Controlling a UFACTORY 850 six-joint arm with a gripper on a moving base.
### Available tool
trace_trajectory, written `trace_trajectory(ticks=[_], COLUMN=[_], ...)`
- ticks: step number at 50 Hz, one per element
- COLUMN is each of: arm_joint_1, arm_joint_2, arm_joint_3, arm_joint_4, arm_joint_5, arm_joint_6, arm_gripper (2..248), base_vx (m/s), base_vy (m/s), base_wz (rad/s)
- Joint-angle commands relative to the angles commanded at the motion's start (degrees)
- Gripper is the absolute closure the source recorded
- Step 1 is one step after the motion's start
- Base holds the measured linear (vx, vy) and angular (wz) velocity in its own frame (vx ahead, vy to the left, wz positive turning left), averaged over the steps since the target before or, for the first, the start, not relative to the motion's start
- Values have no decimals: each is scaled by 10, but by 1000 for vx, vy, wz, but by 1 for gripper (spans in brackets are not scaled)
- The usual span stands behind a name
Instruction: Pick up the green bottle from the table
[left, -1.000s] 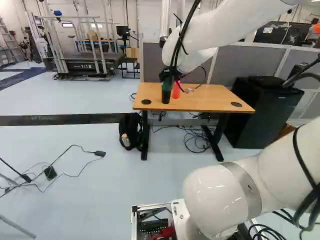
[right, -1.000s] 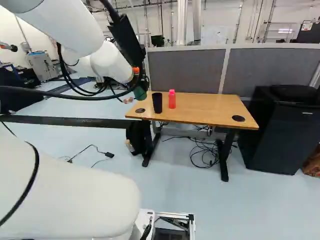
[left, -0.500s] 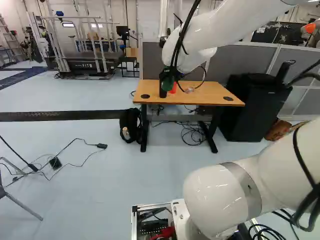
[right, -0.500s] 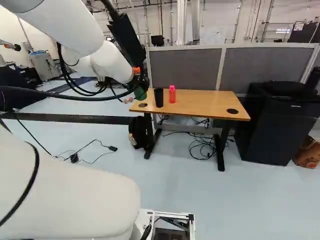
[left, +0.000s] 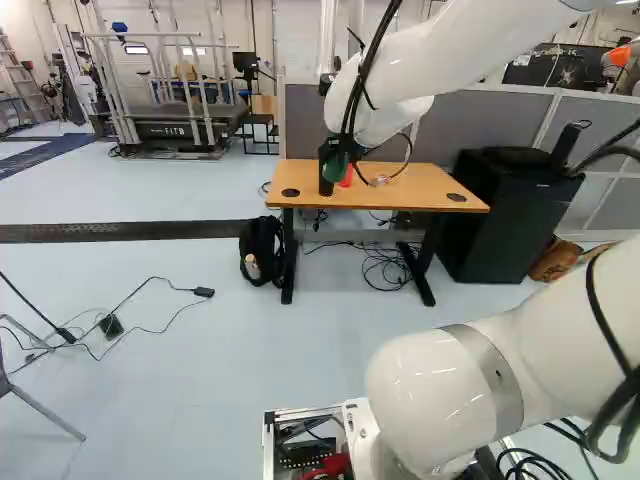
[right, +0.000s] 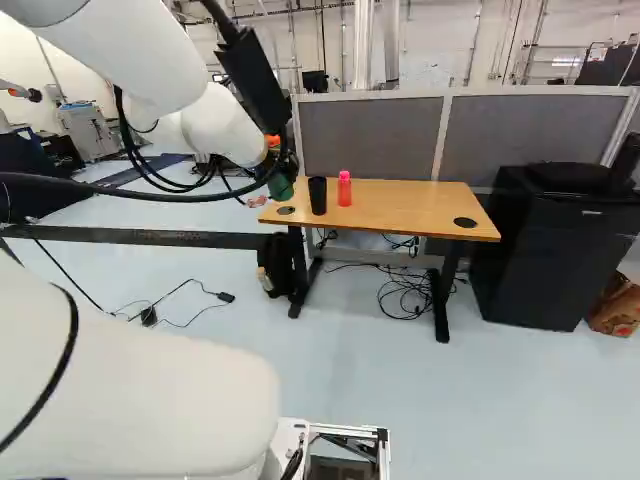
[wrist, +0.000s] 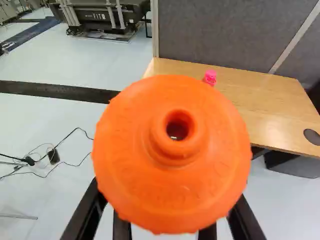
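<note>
Claw (right: 288, 165) clamped on green bottle (right: 281, 187), orange lid (wrist: 172, 200) uppermost | black cup (right: 318, 196) near table's (right: 410, 210) left edge, pink bottle (right: 344, 191) beside

left of the table (right: 400, 210) and well beyond it in the left base view, the treadmill (left: 175, 130) has light letters across its dark base; in the wrist view they read "fit", with a last character that can't be made out for sure. a pale mark on the front of the black fridge (right: 545, 270), right of the table, is too small to read. on the dark beam (right: 200, 238), left of the table, there's faint lettering, also too small to read.
</note>
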Motion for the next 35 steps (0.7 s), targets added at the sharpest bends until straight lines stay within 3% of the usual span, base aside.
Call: trace_trajectory(ticks=[35], arm_joint_1=[-7], arm_joint_2=[-5], arm_joint_3=[45], arm_joint_4=[0], arm_joint_5=[70], arm_joint_6=[0], arm_gripper=[129], base_vx=[0], base_vy=[0], base_wz=[0])
